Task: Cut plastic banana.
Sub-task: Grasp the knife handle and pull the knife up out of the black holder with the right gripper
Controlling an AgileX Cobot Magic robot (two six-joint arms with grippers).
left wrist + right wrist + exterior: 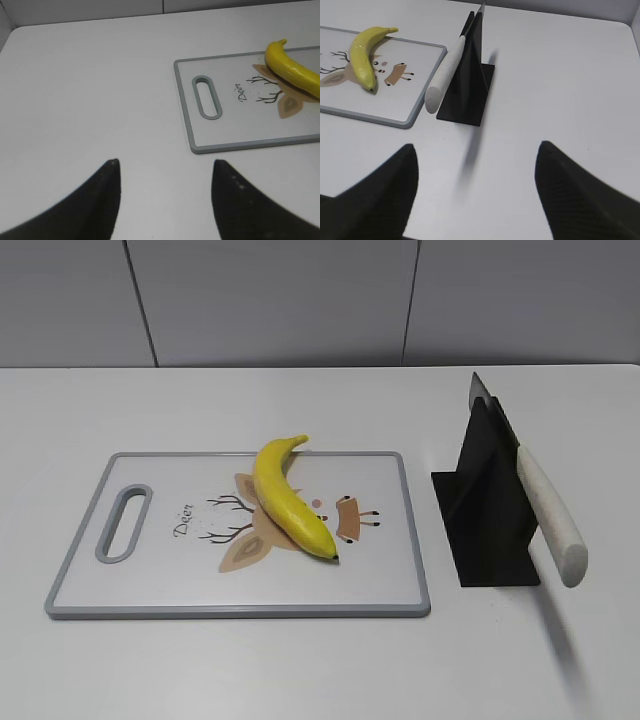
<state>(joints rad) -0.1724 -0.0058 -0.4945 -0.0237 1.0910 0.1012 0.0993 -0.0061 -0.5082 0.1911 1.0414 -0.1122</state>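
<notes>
Plastic banana (286, 497) lies whole on the cutting board (150, 592), across the deer print near the board's middle. Stem points to about 1 o'clock in the exterior view, dark tip to about 5 o'clock. Board is white with a grey rim, its handle slot at the 9 o'clock end, flat on the white tabletop (300, 670).

Knife (545, 510) sits in a black stand (485, 515) just beside the board's 3 o'clock edge. Pale handle sticks out toward the camera, blade tip shows above the stand.

Left pincer (165, 167): fingers spread wide, nothing between them, over bare tabletop. Banana is at about 2 o'clock from it in the left wrist view, well apart, with the board's handle end between.

Right pincer (475, 150): fingers spread wide, nothing held. In the right wrist view the banana (364, 57) is at about 10 o'clock from it, well apart; knife (447, 75) and stand (470, 85) are nearer, at about 12 o'clock.

Neither pincer shows in the exterior view.
</notes>
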